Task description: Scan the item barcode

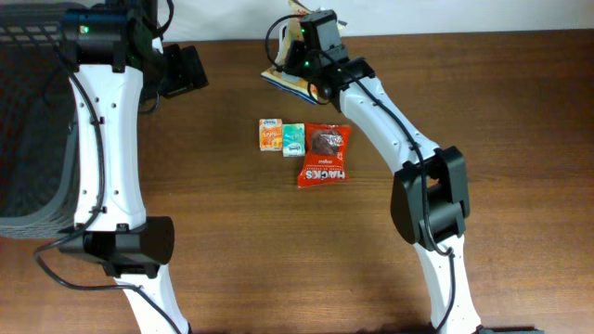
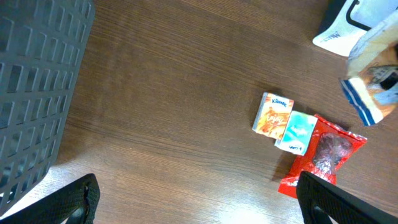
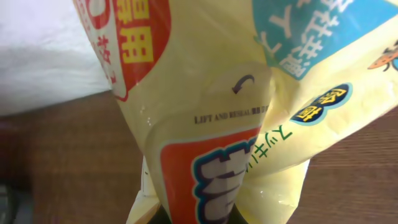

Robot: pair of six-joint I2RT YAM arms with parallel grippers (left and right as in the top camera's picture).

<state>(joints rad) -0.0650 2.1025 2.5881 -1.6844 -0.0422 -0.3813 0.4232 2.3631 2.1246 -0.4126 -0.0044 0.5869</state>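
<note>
My right gripper (image 3: 199, 214) is shut on a yellow pouch (image 3: 211, 106) with orange and blue print, which fills the right wrist view. From overhead that gripper (image 1: 311, 79) hangs over the table's far edge with the pouch (image 1: 295, 11) showing past it. The left wrist view catches the pouch (image 2: 373, 74) at its right edge. No barcode shows on any visible face. My left gripper (image 1: 190, 70) is open and holds nothing, far to the left of the pouch. Its fingers (image 2: 329, 199) stand wide over bare wood.
An orange tissue pack (image 1: 270, 135), a teal pack (image 1: 293, 139) and a red HACKS bag (image 1: 324, 155) lie in a row mid-table. A dark mesh basket (image 1: 28, 121) takes up the left side. A white and dark object (image 2: 333, 34) sits beyond the pouch.
</note>
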